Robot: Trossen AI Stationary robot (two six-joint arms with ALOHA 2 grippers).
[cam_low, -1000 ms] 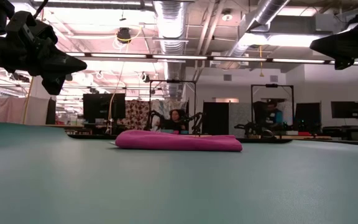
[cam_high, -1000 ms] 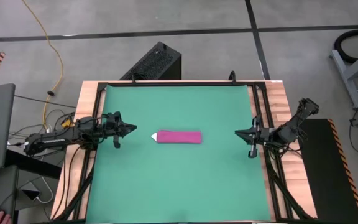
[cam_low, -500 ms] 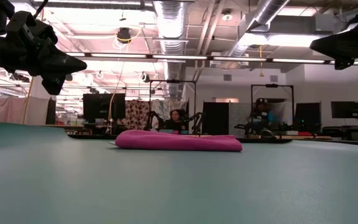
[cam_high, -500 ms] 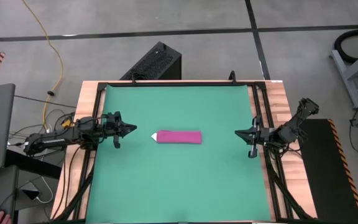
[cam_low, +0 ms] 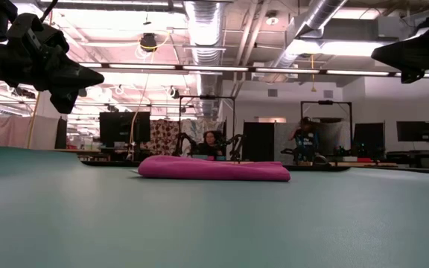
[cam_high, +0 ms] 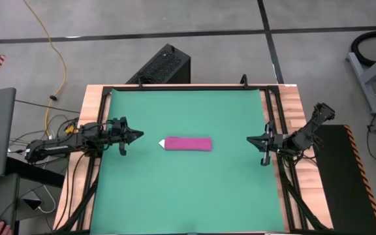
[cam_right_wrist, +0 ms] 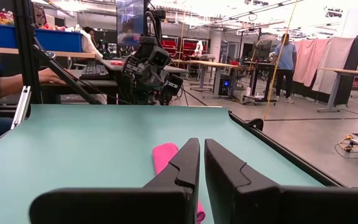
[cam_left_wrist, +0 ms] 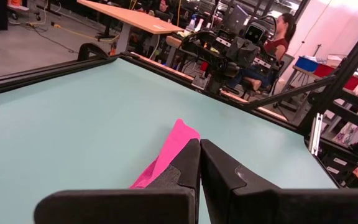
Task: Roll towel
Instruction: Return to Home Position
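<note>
Towel [cam_high: 188,143] lies as a narrow magenta roll near the middle of the green mat [cam_high: 188,196], its long side running from one arm toward the other. Its white tag [cam_high: 162,143] pokes out at the end nearer the left arm. In the low view the roll sits flat on the mat with nothing touching it.

Bare mat surrounds the roll on every side, widest toward the near edge and the far edge, where the black rail [cam_high: 181,88] frames the mat. A wooden border [cam_high: 296,104] lies outside the rail on the right.

The left gripper [cam_high: 138,136] hangs above the mat's left margin, well apart from the tag end and pointing at it. Its fingers are pressed together and hold nothing. The right gripper [cam_high: 250,139] hangs above the right margin, just inside the rail and pointing back at the roll. Its fingers are drawn in to a thin slit and are also empty. Open mat lies between each gripper and the towel.

Compared with half a second ago, both arms and the towel sit exactly as they did. Only a person [cam_low: 302,138] in the room beyond the table has shifted a little to the left in the low view.
</note>
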